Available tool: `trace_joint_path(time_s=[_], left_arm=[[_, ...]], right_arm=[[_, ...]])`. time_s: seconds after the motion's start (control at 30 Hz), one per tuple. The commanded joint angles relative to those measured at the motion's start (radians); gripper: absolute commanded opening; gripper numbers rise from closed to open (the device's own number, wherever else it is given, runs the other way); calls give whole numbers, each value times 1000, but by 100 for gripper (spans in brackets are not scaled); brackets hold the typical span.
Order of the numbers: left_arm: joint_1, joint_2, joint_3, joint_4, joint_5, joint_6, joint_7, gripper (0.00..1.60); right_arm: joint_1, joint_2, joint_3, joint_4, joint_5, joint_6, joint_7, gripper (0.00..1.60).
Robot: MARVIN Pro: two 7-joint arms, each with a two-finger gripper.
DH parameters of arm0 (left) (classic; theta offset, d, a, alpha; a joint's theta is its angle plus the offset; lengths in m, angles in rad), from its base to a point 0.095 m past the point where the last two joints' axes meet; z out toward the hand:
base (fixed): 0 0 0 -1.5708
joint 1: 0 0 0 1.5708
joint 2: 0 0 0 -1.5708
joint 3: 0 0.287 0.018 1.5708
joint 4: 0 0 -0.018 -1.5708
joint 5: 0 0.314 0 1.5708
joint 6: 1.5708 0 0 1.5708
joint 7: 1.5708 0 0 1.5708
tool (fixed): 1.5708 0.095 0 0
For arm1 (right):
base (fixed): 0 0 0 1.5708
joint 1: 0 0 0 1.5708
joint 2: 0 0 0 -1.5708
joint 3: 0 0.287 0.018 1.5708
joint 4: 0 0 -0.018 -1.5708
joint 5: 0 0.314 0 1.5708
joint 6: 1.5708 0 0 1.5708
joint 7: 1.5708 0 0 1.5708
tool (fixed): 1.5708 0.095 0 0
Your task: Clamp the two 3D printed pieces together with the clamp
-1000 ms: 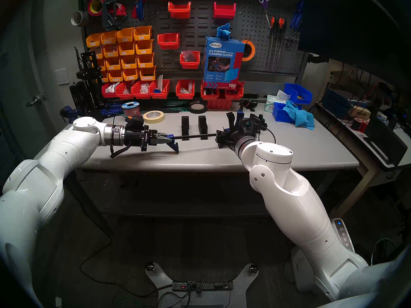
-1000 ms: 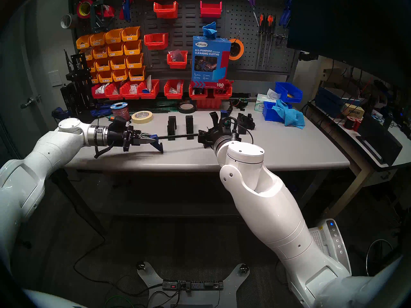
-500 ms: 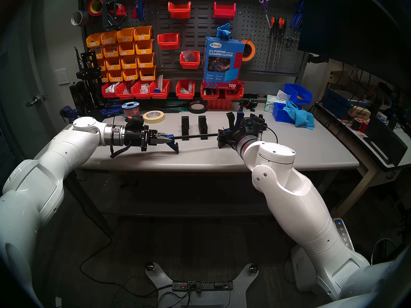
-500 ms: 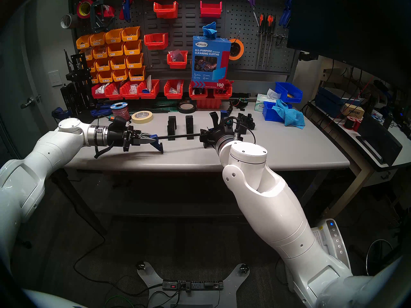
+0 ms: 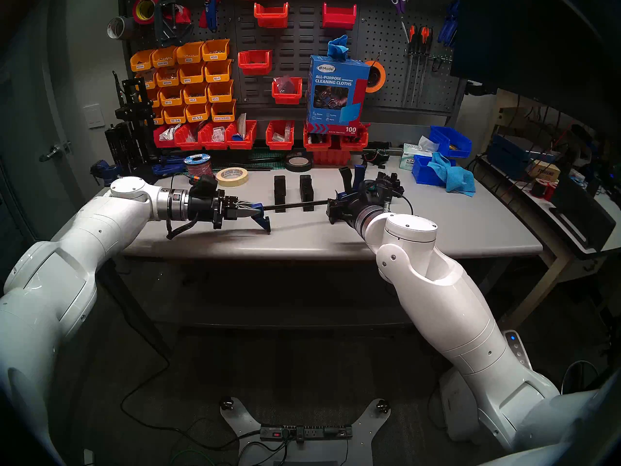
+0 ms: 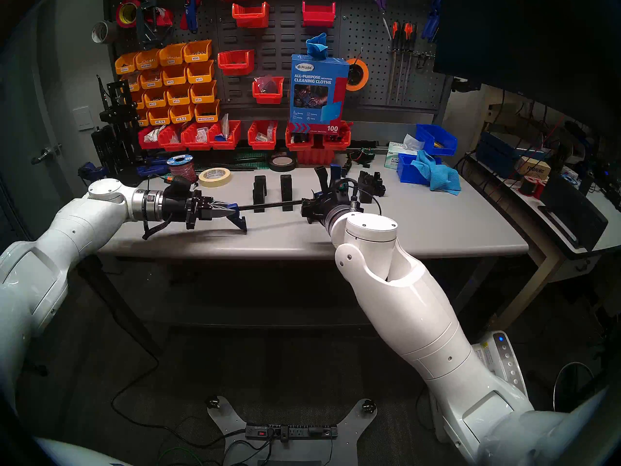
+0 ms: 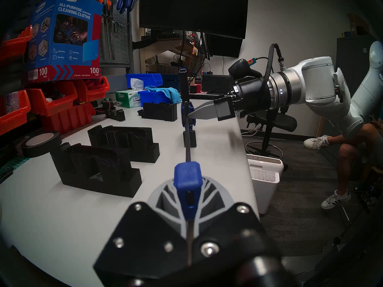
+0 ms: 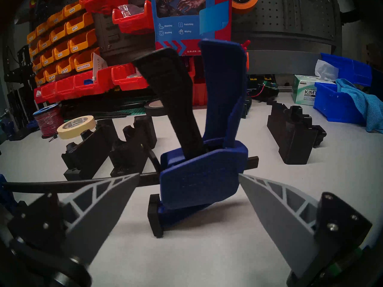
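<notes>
The left gripper [image 5: 250, 210], at the end of a white arm reaching in from the left, is pinched tight on the fixed blue end jaw [image 7: 187, 177] of a bar clamp [image 5: 295, 206], holding it just above a grey workbench [image 5: 437, 226]. The clamp's thin black bar [image 5: 295, 206] runs level to the right, toward the other arm.

The right gripper [image 8: 186, 176] is spread wide, its two grey fingers [image 8: 103, 197] standing on either side of the clamp's sliding blue jaw body [image 8: 199, 176]. One fingertip sits against the bar, the other right at the body's edge; whether they press on it cannot be told. Above that body the black trigger [image 8: 174, 98] and blue handle [image 8: 223, 83] stick upward, and its black pad [image 8: 154, 216] hangs near the bench top.

Just behind the bar, between the two grippers, the two matching black 3D printed pieces [image 5: 280, 189] stand upright on the bench, side by side with a gap between them [image 5: 305, 189]. A bulkier black printed part [image 6: 371, 183] stands further right. A roll of masking tape [image 5: 232, 176] lies behind the left gripper, and red and orange bins hang on the pegboard [image 5: 396, 28] at the back.
</notes>
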Motion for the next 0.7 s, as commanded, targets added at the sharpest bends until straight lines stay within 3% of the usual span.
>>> trace_joint_path(time_s=[0.0,0.67], left_arm=[[-18,2,-8,-2,-7,-2,0,0],[-19,1,-8,0,-7,-2,0,0]], right_arm=[[69,-9,-4,26,-11,-8,29,160],[63,6,6,2,-19,-2,37,160]])
